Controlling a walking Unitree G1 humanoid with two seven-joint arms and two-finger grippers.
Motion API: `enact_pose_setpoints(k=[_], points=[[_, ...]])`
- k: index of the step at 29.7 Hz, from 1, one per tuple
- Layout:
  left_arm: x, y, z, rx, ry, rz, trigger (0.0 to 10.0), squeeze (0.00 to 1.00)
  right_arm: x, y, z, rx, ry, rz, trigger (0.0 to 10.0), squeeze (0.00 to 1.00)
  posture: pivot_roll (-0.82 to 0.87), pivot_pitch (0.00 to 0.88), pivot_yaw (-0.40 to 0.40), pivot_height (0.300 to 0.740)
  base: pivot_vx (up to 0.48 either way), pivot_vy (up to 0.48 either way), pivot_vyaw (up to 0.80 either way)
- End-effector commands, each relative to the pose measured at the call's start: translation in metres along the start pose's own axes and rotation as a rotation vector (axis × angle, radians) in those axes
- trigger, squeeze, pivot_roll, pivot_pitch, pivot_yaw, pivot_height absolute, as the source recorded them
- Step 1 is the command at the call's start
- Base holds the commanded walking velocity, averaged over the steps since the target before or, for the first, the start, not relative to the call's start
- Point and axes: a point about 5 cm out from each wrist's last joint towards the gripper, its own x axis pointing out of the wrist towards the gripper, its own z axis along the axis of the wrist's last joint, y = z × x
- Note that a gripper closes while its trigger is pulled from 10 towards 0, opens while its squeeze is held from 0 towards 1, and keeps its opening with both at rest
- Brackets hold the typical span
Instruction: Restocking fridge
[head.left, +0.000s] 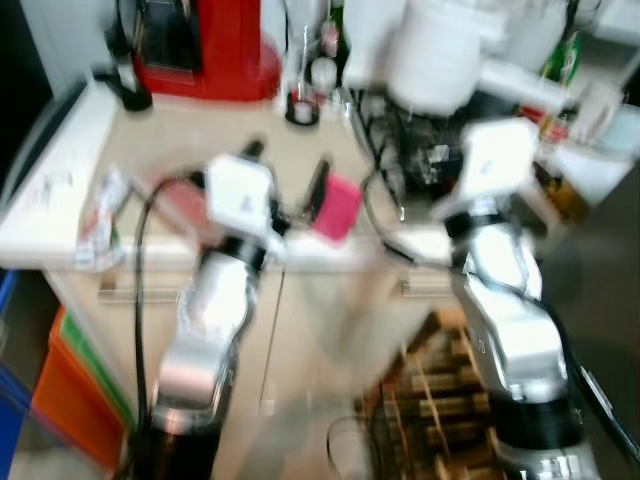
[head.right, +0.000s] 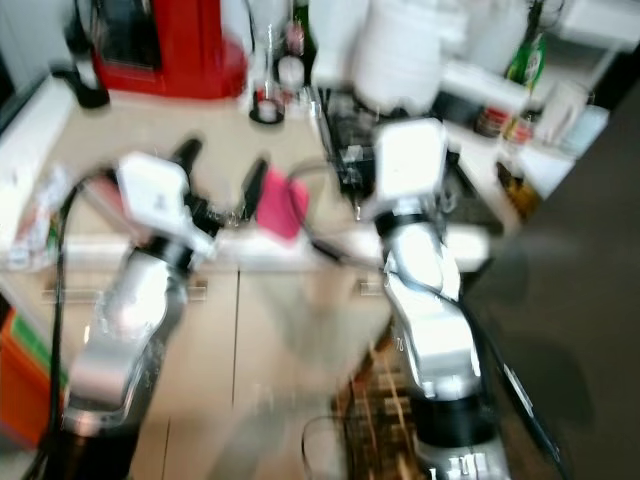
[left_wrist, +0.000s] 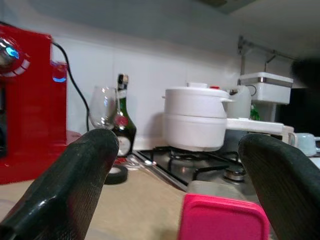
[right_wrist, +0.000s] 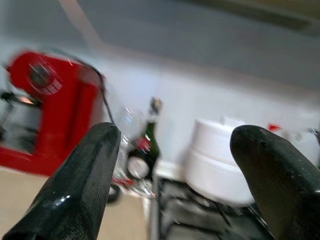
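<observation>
Nearest to me, below the head views, are pale cabinet doors (head.left: 300, 340) with bar handles, flat orange panels (head.left: 75, 400) on the floor to my left and a slatted wooden rack (head.left: 440, 390) low on my right. All of this is blurred.

Above them runs the table (head.left: 190, 140), a smooth beige top with a white front edge. My left tool (head.left: 288, 180) is raised over it with its two black fingers spread wide apart, gripping nothing. Just ahead of the fingers stands a pink box (head.left: 337, 208) — flat-sided, with rounded corners, plastic by the look of it. I cannot tell whether a finger touches it. A crumpled wrapper (head.left: 100, 215) lies near the table's left edge.

My right tool (right_wrist: 175, 165) is up by the black hob (left_wrist: 200, 167), and its wrist view shows its fingers wide apart too, with nothing between them.

Farther back on the hob sits a round white pot (left_wrist: 196, 122) with a lid, smooth and glossy. Left of it stand a dark green bottle (left_wrist: 122, 122), a clear wine glass (left_wrist: 103, 106) and a black roll of tape (left_wrist: 116, 174) lying flat. At the far left stands a glossy red machine (head.left: 215, 45) — its black cable (left_wrist: 70, 75) runs up the white wall (left_wrist: 150, 75).
</observation>
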Motion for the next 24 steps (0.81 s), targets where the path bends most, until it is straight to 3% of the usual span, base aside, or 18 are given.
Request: enact_pose_setpoints(k=[1, 4, 7, 15, 17, 24], points=[[-0.002, 0.002, 0.000, 0.000, 0.005, 0.014, 10.0, 0.00, 0.002, 0.004, 0.012, 0.009, -0.050, 0.036, 10.0, 0.00, 0.14, 0.000, -0.150, 0.740, 0.000, 0.000, 0.00], [-0.002, 0.002, -0.001, -0.002, 0.014, 0.011, 10.0, 0.00, -0.002, 0.008, 0.003, 0.144, 0.057, 0.146, 10.0, 0.00, 0.14, 0.000, -0.145, 0.740, 0.000, 0.000, 0.00], [-0.002, 0.002, -0.001, -0.002, 0.016, 0.009, 10.0, 0.00, -0.005, 0.007, -0.003, 0.212, 0.123, 0.180, 10.0, 0.00, 0.13, 0.000, -0.142, 0.740, 0.000, 0.000, 0.00], [-0.003, 0.003, -0.001, 0.000, 0.022, 0.005, 10.0, 0.00, -0.003, 0.006, -0.021, 0.273, 0.298, 0.187, 10.0, 0.00, 0.13, 0.000, -0.133, 0.740, 0.000, 0.000, 0.00], [-0.004, 0.003, -0.001, 0.001, 0.029, 0.004, 10.0, 0.00, -0.002, 0.008, -0.039, 0.320, 0.421, 0.166, 10.0, 0.00, 0.14, 0.002, -0.128, 0.740, 0.000, 0.000, 0.00], [-0.006, 0.004, 0.000, 0.008, 0.042, -0.006, 10.0, 0.00, 0.001, 0.018, -0.048, 0.438, 0.542, 0.205, 10.0, 0.00, 0.15, 0.017, -0.132, 0.740, 0.000, 0.000, 0.00]])
